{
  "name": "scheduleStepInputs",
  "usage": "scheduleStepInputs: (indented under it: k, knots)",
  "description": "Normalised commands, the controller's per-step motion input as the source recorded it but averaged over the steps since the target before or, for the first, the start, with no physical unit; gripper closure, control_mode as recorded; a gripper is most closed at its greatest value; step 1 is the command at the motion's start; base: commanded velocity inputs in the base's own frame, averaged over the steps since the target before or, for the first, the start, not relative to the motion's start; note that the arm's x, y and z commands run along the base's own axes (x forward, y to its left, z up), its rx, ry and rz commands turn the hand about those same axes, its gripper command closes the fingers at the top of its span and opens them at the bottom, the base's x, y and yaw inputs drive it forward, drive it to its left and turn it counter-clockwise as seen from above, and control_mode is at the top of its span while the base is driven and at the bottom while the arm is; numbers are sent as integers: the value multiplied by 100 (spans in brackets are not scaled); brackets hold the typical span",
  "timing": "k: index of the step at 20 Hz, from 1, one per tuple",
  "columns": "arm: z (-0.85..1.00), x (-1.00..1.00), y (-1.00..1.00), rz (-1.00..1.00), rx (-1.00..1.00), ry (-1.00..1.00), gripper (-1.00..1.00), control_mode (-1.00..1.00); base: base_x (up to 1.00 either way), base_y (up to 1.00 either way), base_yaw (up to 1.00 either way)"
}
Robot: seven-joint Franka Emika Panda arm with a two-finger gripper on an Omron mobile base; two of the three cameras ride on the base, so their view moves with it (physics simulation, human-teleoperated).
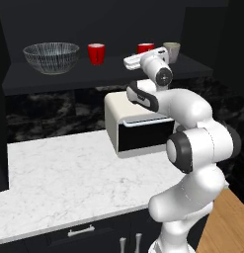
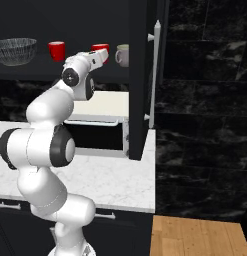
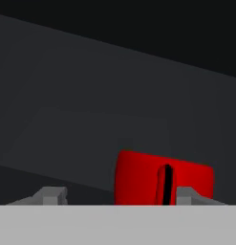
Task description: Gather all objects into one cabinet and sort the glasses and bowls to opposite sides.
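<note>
On the dark shelf of the black cabinet stand a wide clear ribbed bowl at the far left and a red cup beside it. Farther right come a second red cup and a grey-beige cup. My gripper is at shelf height, right at the second red cup. It is open, its fingertips set wide apart. The cup sits beyond them, behind the right one. From the right base view my hand hides the lower part of that cup.
The cabinet's tall door stands open at the right, its silver bar handle facing out. A white toaster oven sits on the marble counter under the shelf. Black drawers with short pulls lie below.
</note>
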Motion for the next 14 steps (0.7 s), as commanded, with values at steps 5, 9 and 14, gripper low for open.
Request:
scheduleStepInputs:
  k: [5, 9, 14]
  knots:
    - [0, -1, 0, -1, 1, -5, -100, -100, 0, 0, 0]
    - [0, -23, -1, -5, 1, -4, -100, -100, 0, 0, 0]
    - [0, -61, -5, -6, 3, -7, -100, -100, 0, 0, 0]
